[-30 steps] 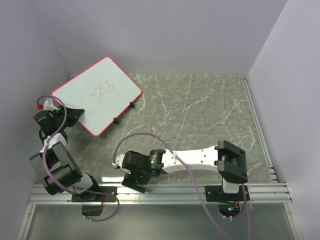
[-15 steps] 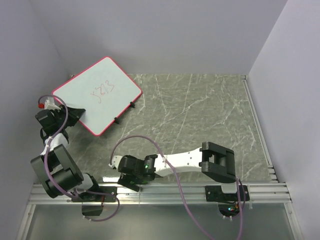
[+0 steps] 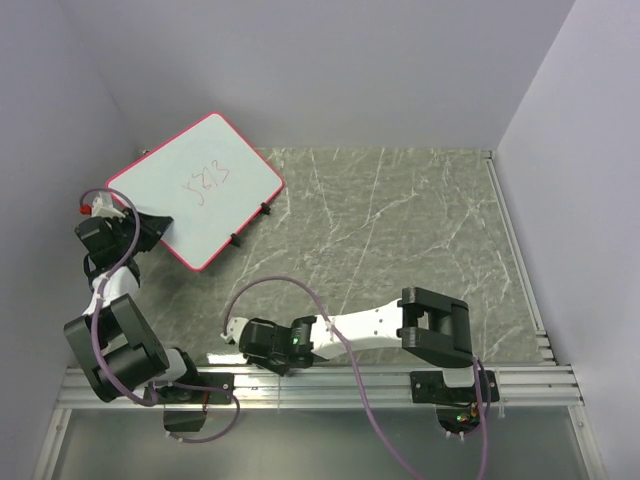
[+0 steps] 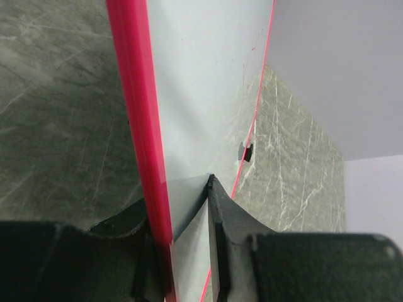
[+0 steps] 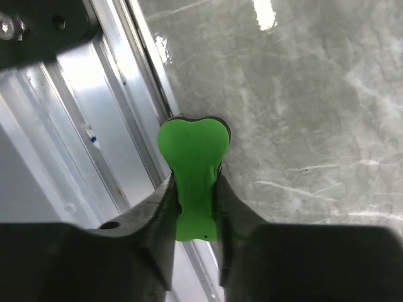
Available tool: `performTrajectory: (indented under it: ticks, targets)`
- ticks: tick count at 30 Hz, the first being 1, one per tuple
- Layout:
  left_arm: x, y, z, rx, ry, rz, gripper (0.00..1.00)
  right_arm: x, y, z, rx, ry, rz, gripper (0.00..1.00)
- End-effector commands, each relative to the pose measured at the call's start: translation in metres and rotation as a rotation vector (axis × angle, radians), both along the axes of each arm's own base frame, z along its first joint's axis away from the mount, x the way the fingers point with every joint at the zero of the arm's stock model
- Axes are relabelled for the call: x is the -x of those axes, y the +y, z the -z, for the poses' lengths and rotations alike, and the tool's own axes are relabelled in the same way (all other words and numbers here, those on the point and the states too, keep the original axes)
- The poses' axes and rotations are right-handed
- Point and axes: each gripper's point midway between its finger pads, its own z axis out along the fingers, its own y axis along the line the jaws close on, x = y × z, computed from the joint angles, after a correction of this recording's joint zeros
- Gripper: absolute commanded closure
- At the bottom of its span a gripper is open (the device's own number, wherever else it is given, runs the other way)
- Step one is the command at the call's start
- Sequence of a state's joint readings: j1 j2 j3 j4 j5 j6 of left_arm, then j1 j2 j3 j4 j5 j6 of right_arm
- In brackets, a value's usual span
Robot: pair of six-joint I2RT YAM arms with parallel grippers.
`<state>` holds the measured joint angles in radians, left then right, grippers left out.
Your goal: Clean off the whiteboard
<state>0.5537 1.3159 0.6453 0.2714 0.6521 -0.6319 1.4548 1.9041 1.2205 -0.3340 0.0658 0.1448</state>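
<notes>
The whiteboard (image 3: pixel 180 205), white with a red-pink rim, is held tilted at the far left, with a red scribble (image 3: pixel 205 180) on its face. My left gripper (image 3: pixel 150 228) is shut on its near-left edge. In the left wrist view the fingers clamp the red rim (image 4: pixel 135 126) and the white face (image 4: pixel 201 94) of the whiteboard, at my left gripper (image 4: pixel 182 195). My right gripper (image 3: pixel 258 350) is low at the table's near edge, beside the rail. It (image 5: pixel 194 182) is shut on a bright green eraser (image 5: pixel 192 148), pinched at its narrow waist.
An aluminium rail (image 3: pixel 350 385) runs along the near edge, right next to the eraser (image 5: pixel 94 126). Two small black clips (image 3: pixel 265 208) (image 3: pixel 233 240) stick out of the board's right edge. The grey marble tabletop (image 3: pixel 400 220) is walled at the back and both sides.
The right arm drew back toward the near rail, dropped its gripper there, and the jaws went from open to shut on the green eraser. The left gripper and board stayed put.
</notes>
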Motion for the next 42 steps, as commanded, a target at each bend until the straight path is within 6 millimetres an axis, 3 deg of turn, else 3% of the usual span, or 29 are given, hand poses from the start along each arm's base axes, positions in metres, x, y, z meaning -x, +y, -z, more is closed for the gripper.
performTrajectory:
  ticks: [1,4,7,8,11,12,14,15,16,17,18,19,20,21,22,23,24,27,28,30,32,33,35,36,41,42]
  targets:
    - [0.010,-0.001,0.027,-0.071,0.102,-0.006,0.99,-0.013,0.013,-0.013,-0.043,-0.028,0.037,0.81]
    - [0.011,-0.003,0.027,-0.069,0.103,-0.004,0.99,-0.017,0.010,-0.028,-0.066,-0.040,0.060,0.89]
    - [0.010,-0.008,0.025,-0.073,0.100,0.004,0.99,-0.035,0.009,-0.063,-0.125,-0.074,0.115,0.93]
    - [0.010,-0.010,0.024,-0.079,0.096,0.010,0.99,-0.043,0.009,-0.084,-0.159,-0.091,0.133,0.94]
    - [0.010,-0.013,0.024,-0.090,0.106,0.002,0.99,-0.095,0.024,-0.149,-0.295,-0.113,0.242,0.98]
    - [0.011,-0.014,0.024,-0.090,0.106,0.000,0.99,-0.128,0.031,-0.190,-0.385,-0.112,0.311,1.00]
    - [0.012,-0.016,0.024,-0.094,0.113,0.001,0.99,-0.154,0.044,-0.218,-0.464,-0.047,0.346,1.00]
    - [0.013,-0.017,0.025,-0.095,0.120,0.000,0.99,-0.169,0.058,-0.268,-0.579,-0.049,0.350,1.00]
    - [0.013,-0.020,0.025,-0.103,0.120,0.008,0.99,-0.195,0.065,-0.262,-0.577,-0.028,0.378,1.00]
    - [0.013,-0.022,0.025,-0.104,0.122,0.012,0.99,-0.198,0.077,-0.272,-0.612,0.021,0.362,1.00]
    - [0.012,-0.026,0.025,-0.102,0.120,0.021,0.99,-0.207,0.085,-0.320,-0.707,0.020,0.350,1.00]
    - [0.012,-0.031,0.027,-0.105,0.128,0.034,0.99,-0.229,0.098,-0.294,-0.679,0.061,0.372,1.00]
    - [0.012,-0.033,0.027,-0.105,0.131,0.036,0.99,-0.234,0.106,-0.301,-0.714,0.117,0.383,1.00]
    - [0.012,-0.035,0.028,-0.106,0.136,0.040,1.00,-0.235,0.113,-0.323,-0.783,0.160,0.352,1.00]
    - [0.013,-0.040,0.030,-0.107,0.148,0.052,0.99,-0.249,0.118,-0.308,-0.784,0.209,0.373,1.00]
    - [0.014,-0.042,0.032,-0.110,0.156,0.058,0.99,-0.255,0.126,-0.316,-0.858,0.270,0.392,1.00]
    - [0.014,-0.042,0.032,-0.120,0.162,0.058,0.99,-0.253,0.130,-0.290,-0.832,0.351,0.396,1.00]
    - [0.015,-0.052,0.026,-0.105,0.144,0.084,0.99,-0.257,0.141,-0.273,-0.848,0.397,0.404,1.00]
    - [0.015,-0.061,0.025,-0.099,0.138,0.109,0.99,-0.260,0.148,-0.251,-0.815,0.416,0.407,1.00]
    - [0.016,-0.067,0.024,-0.122,0.145,0.112,0.99,-0.264,0.152,-0.248,-0.808,0.429,0.405,1.00]
    - [0.016,-0.074,0.023,-0.124,0.152,0.130,0.99,-0.273,0.155,-0.229,-0.792,0.447,0.434,1.00]
    - [0.018,-0.076,0.026,-0.116,0.173,0.130,1.00,-0.278,0.151,-0.214,-0.770,0.459,0.461,1.00]
    - [0.024,-0.087,0.032,-0.074,0.207,0.149,0.99,-0.284,0.145,-0.212,-0.775,0.455,0.495,1.00]
    - [0.026,-0.091,0.028,-0.063,0.194,0.152,0.99,-0.285,0.141,-0.200,-0.754,0.458,0.513,1.00]
    - [0.044,-0.102,0.040,-0.031,0.257,0.138,0.99,-0.304,0.111,-0.194,-0.705,0.402,0.540,1.00]
    - [0.047,-0.104,0.040,-0.025,0.260,0.137,0.99,-0.303,0.103,-0.179,-0.665,0.418,0.557,1.00]
